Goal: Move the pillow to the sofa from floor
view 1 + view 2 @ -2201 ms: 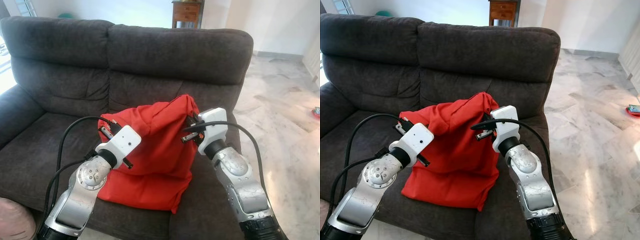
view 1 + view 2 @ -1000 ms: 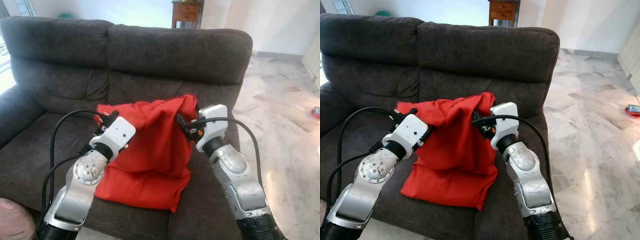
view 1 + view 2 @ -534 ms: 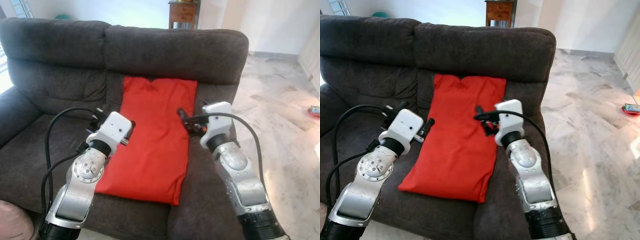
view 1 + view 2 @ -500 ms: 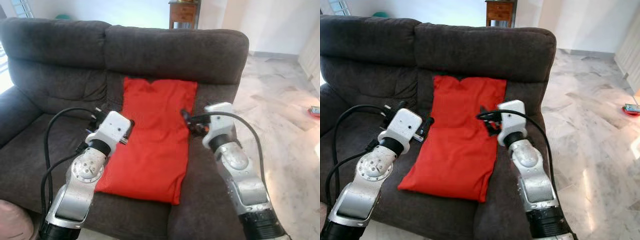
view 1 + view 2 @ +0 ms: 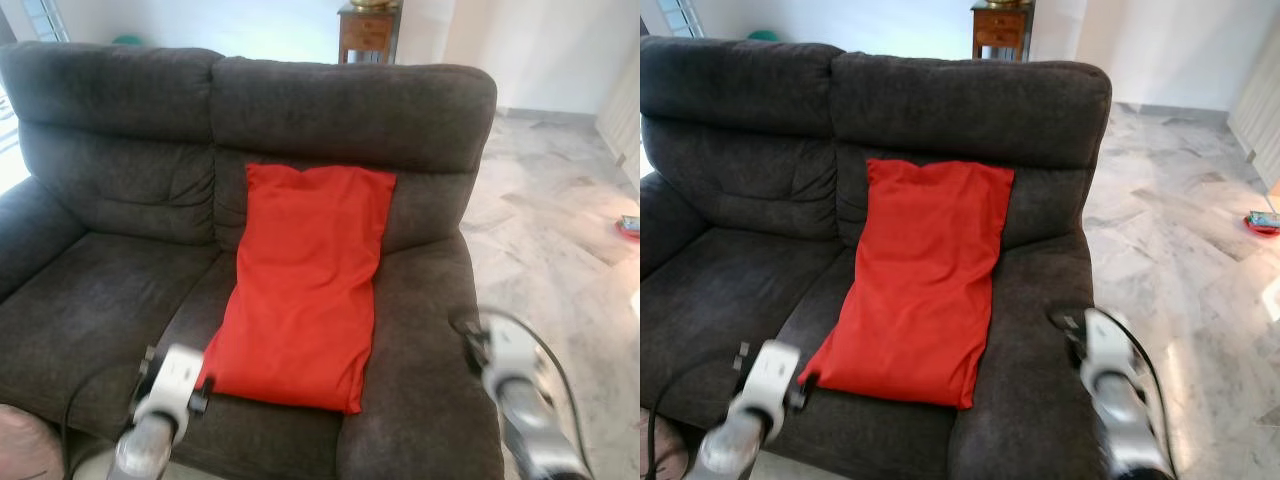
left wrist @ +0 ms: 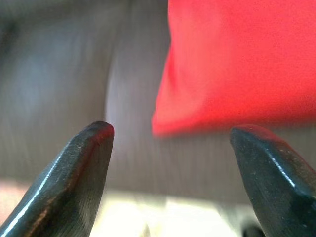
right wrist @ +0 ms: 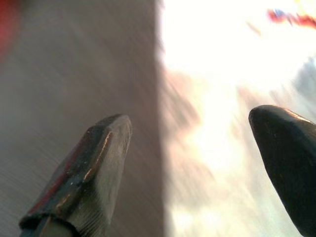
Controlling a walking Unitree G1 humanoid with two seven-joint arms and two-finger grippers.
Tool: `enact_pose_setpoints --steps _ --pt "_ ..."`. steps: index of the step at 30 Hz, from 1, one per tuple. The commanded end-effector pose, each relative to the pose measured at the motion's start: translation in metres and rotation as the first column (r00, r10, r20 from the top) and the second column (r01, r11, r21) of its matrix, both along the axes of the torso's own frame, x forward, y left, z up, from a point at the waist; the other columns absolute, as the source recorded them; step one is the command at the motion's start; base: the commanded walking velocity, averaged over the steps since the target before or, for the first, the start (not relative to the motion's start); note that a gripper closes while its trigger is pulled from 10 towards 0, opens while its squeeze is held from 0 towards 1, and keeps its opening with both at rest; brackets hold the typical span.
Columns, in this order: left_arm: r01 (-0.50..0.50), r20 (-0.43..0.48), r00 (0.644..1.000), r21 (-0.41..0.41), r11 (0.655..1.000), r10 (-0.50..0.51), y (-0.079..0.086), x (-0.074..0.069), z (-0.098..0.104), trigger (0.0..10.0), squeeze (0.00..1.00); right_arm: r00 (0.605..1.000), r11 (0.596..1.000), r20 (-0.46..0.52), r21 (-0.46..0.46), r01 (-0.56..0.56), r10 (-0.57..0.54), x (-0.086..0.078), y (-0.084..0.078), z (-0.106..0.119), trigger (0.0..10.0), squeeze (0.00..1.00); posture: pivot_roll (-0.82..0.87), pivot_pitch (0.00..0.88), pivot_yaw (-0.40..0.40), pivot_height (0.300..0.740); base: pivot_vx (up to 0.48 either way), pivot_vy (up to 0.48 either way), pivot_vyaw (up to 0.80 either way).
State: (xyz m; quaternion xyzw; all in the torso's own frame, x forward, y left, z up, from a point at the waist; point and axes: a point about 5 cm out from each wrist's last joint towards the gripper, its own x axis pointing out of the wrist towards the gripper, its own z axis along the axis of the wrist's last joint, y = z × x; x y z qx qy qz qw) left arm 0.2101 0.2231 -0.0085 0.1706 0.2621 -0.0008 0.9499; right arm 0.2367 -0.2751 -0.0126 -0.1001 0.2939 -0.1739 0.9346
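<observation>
Both grippers, left (image 6: 170, 143) and right (image 7: 192, 148), have dropped back (fingers apart); pillow (image 5: 305, 280) lies lengthwise up the sofa (image 5: 110, 300) backrest.

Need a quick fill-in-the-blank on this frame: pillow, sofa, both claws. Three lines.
The red pillow lies on the dark grey ____, its top leaning on the backrest.
The left claw is ____, with nothing between its fingers.
The right claw hangs by the sofa's ____ edge, also open.

Missing words: sofa; open; right

Both grippers (image 5: 190, 392) lowered off pillow (image 5: 305, 280)
</observation>
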Motion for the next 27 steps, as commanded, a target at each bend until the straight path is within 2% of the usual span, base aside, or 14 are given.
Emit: enact_pose_setpoints --steps 1,3,4,6,9,10,19,20,24,27 --pt "-0.045 -0.004 0.999 -0.020 0.999 0.045 0.005 -0.005 -0.005 10.0 0.00 0.998 0.999 -0.036 0.007 0.054 -0.054 -0.011 -0.006 -0.009 10.0 0.00 0.07 0.000 0.007 0.740 0.000 0.000 0.00" --pt "-0.072 -0.041 0.997 -0.023 0.997 0.071 0.007 -0.015 -0.018 10.0 0.00 0.987 0.996 -0.136 -0.010 0.087 -0.088 -0.033 -0.012 -0.025 10.0 0.00 0.07 0.000 0.011 0.740 0.000 0.000 0.00" --pt "-0.077 -0.053 0.996 -0.023 0.997 0.076 0.007 -0.017 -0.022 10.0 0.00 0.982 0.996 -0.164 -0.021 0.088 -0.090 -0.039 -0.012 -0.030 10.0 0.00 0.07 0.000 0.011 0.740 0.000 0.000 0.00" --pt "-0.094 -0.089 0.992 -0.029 0.995 0.091 0.006 -0.025 -0.031 10.0 0.00 0.968 0.998 -0.245 -0.014 0.053 -0.055 -0.055 -0.006 -0.043 10.0 0.00 0.06 0.000 0.015 0.740 0.000 0.000 0.00" --pt "-0.118 -0.126 0.986 -0.041 0.992 0.112 0.006 -0.034 -0.042 10.0 0.00 0.952 1.000 -0.306 -0.003 0.014 -0.015 -0.066 0.001 -0.053 10.0 0.00 0.06 0.000 0.017 0.740 0.000 0.000 0.00" --pt "-0.127 -0.154 0.981 -0.043 0.991 0.119 0.005 -0.042 -0.049 10.0 0.00 0.945 1.000 -0.326 0.002 0.013 -0.011 -0.072 0.004 -0.057 10.0 0.00 0.06 0.000 0.017 0.740 0.000 0.000 0.00" --pt "-0.181 -0.254 0.954 -0.054 0.982 0.162 0.007 -0.067 -0.069 10.0 0.00 0.936 0.999 -0.349 -0.010 0.042 -0.042 -0.077 0.002 -0.060 10.0 0.00 0.04 0.000 0.026 0.740 0.000 0.000 0.00" --pt "-0.188 -0.264 0.950 -0.061 0.980 0.166 0.006 -0.069 -0.072 10.0 0.00 0.930 1.000 -0.368 -0.015 -0.003 -0.003 -0.079 0.006 -0.062 10.0 0.00 0.05 0.000 0.023 0.740 0.000 0.000 0.00" --pt "-0.197 -0.266 0.948 -0.071 0.978 0.172 0.006 -0.069 -0.073 10.0 0.00 0.927 1.000 -0.374 -0.004 0.011 -0.012 -0.081 0.008 -0.064 10.0 0.00 0.05 0.000 0.024 0.740 0.000 0.000 0.00" --pt "-0.194 -0.256 0.952 -0.074 0.978 0.169 0.004 -0.067 -0.073 10.0 0.00 0.922 0.999 -0.386 0.029 -0.031 0.040 -0.082 0.017 -0.068 10.0 0.00 0.05 0.000 0.025 0.740 0.000 0.000 0.00"
